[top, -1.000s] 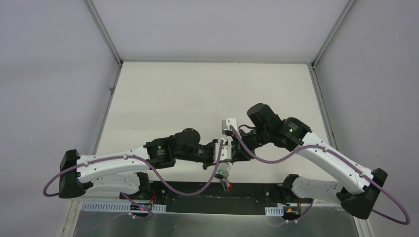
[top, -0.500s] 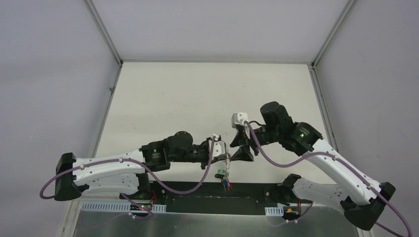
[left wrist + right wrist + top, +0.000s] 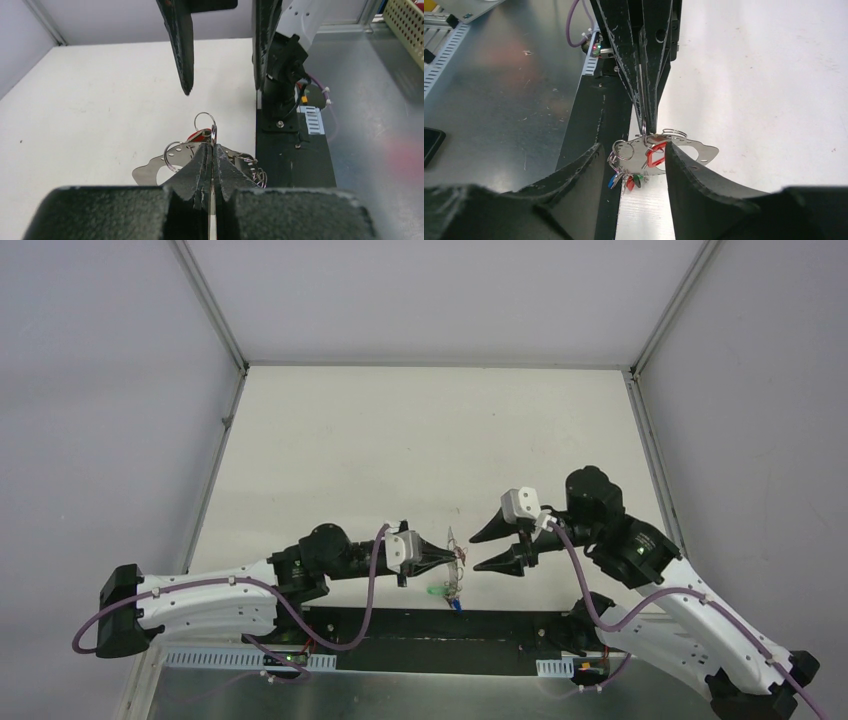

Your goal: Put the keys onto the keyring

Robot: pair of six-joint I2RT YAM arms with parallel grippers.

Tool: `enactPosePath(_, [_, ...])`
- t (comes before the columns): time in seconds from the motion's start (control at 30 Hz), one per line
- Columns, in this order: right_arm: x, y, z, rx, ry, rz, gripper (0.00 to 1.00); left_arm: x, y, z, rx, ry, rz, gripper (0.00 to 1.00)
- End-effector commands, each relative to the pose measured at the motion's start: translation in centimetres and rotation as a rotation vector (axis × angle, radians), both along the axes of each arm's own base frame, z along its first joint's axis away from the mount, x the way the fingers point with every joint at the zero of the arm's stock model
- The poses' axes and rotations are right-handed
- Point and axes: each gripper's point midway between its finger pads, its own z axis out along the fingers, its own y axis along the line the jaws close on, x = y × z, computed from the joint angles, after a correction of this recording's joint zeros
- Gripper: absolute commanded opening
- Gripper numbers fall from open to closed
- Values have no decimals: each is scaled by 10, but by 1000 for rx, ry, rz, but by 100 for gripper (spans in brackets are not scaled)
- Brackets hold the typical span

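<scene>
My left gripper (image 3: 447,562) is shut on the keyring (image 3: 455,558), a thin wire hoop seen edge-on in the left wrist view (image 3: 214,134) and mostly hidden between the fingers (image 3: 200,165). Several keys (image 3: 626,180) with blue, red and green heads hang from it on small split rings, with a red-headed key (image 3: 655,155) and a flat silvery plate (image 3: 699,150) with holes. My right gripper (image 3: 477,552) is open and empty, just right of the bunch. In the right wrist view its fingers (image 3: 584,170) stand either side of the bunch without touching it.
The bunch hangs above the table's near edge, just behind the black base strip (image 3: 400,625). A slotted cable tray (image 3: 210,657) runs along the front. A mesh basket (image 3: 405,20) stands far right. Enclosure walls rise on both sides.
My right gripper has let go, opened and risen a little. My left gripper has risen a little, still holding the keyring and its bunch.
</scene>
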Motion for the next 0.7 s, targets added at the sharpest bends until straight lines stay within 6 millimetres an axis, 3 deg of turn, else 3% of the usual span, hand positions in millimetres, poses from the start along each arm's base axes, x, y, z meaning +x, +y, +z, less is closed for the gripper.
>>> enactPosePath(0.0, [-8,7,14,80,-54,96,48,-14,5,56,-219,-86,-66,0])
enactPosePath(0.37, [-6,8,-4,36,-37,106,16,-16,5,58,-223,-96,-74,0])
enactPosePath(0.5, [-6,7,-17,-1,-25,112,0,-15,6,59,-226,-95,-68,0])
enactPosePath(0.67, [-6,6,-27,-27,-15,121,0,-14,6,62,-236,-92,-63,0])
